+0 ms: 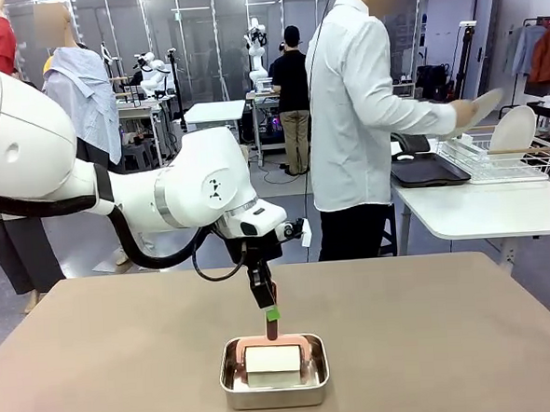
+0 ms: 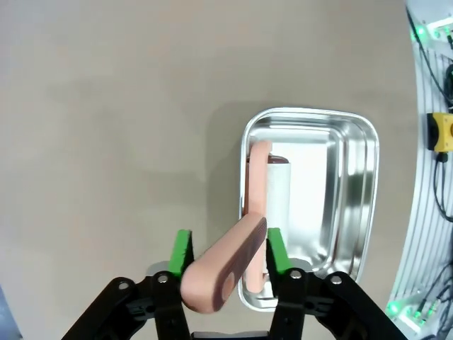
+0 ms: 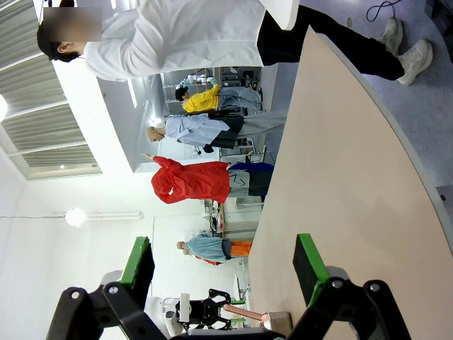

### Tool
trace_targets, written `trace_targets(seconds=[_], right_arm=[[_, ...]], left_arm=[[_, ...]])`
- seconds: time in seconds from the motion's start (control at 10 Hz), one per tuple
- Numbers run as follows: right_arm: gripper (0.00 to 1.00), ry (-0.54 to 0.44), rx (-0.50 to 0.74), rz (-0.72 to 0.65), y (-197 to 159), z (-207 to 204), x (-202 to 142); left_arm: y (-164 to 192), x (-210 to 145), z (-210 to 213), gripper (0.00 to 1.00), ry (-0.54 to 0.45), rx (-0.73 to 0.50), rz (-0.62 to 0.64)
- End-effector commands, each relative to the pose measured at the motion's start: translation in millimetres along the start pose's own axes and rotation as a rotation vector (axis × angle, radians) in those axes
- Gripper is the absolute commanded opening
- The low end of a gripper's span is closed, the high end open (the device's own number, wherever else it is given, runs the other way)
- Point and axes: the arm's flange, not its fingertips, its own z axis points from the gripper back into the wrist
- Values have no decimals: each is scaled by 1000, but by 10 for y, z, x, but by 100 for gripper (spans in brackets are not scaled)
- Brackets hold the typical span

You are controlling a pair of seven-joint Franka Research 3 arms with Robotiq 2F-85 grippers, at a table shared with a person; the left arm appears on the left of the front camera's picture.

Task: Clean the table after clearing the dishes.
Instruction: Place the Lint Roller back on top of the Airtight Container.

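The surface (image 1: pixel 432 336), the taupe-brown top to be cleaned, lies bare apart from a small steel pan (image 1: pixel 275 393) near the robot's edge. In the pan a white roller (image 1: pixel 272 360) with a pink handle (image 2: pixel 226 273) is seen; the handle rises out of the pan toward the left gripper (image 2: pixel 225 253). The dishes are judged already cleared: a white plate (image 1: pixel 512 128) stands in a wire rack (image 1: pixel 496 160) on the side table, where the person's hand (image 1: pixel 463 112) is busy.

To do the step well, the handle should be centred between the green pads (image 2: pixel 182 252) before it is clamped, since it lies slanted across the gap; it should then be lifted straight up so the pan is not dragged.

The left gripper is spread, its pads standing either side of the handle without visibly pinching it, the arm reaching down from the left with the wrist pointed at the pan. The right gripper (image 3: pixel 225 263) is spread wide and empty, held level along the surface.
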Motion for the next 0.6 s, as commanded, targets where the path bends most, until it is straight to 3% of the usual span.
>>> trace_targets(seconds=[0.0, 0.5], right_arm=[[100, 10, 0, 5, 24, 16, -74], [100, 10, 0, 5, 24, 16, -74]], left_arm=[[8, 45, 41, 100, 17, 8, 15], [44, 5, 71, 100, 9, 3, 14]])
